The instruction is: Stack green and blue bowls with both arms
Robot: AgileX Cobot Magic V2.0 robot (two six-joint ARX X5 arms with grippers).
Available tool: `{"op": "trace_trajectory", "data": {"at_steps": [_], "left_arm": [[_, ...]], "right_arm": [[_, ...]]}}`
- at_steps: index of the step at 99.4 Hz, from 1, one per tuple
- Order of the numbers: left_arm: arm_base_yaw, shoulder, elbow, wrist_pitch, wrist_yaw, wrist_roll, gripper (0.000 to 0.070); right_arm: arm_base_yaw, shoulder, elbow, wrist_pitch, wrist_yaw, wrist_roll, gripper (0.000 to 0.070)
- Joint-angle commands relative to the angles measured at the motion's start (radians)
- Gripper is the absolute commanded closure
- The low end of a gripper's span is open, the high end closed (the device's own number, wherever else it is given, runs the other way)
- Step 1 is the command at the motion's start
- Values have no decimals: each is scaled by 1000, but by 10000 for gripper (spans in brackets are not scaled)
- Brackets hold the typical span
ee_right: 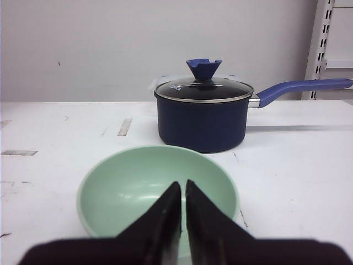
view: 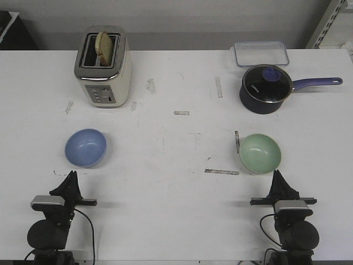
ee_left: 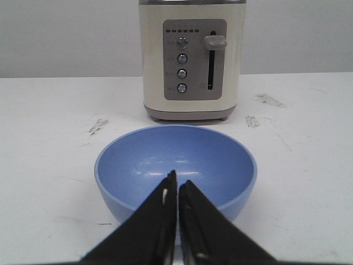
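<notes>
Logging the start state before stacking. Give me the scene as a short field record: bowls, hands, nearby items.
blue bowl: light periwinkle round matte bowl, upright, empty, robot's left side
green bowl: pale mint round matte bowl, upright, empty, right side
left hand: shut, short of blue bowl
right hand: shut, short of green bowl
stacked: no
behind: cream toaster; dark blue lidded saucepan

lab bench: scuffed white table (view: 176, 210), metal shelving (view: 331, 25).

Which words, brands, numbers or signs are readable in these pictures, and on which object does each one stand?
None can be read.
Saucepan lid: small white brand mark, too blurred.
Toaster panel: four buttons with tiny marks, too small.
Blue bowl, green bowl: no text visible.
</notes>
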Motion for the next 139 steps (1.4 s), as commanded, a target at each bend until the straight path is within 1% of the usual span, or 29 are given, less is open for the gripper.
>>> {"op": "trace_trajectory", "data": {"at_steps": [1,31,60,80,99,122,139], "left_arm": [[1,-2,-21,12,0,5,699],[1,-2,-21,12,0,5,699],[1,-2,-21,12,0,5,699],[1,-2,-21,12,0,5,699],[1,-2,-21,12,0,5,699],[1,-2,-21,12,0,5,699],[1,-2,-21,12,0,5,699]], "right_arm": [[2,0,-2,11,0,-1,695],[2,0,-2,12,0,-1,695],[2,0,3,111,0,-1,695],[2,9,76,35,0,-13,695],[2,85,172,-24,0,-49,695],[2,269,301,-47,0,-57,695],[2,473,431,-137,0,-56,695]]}}
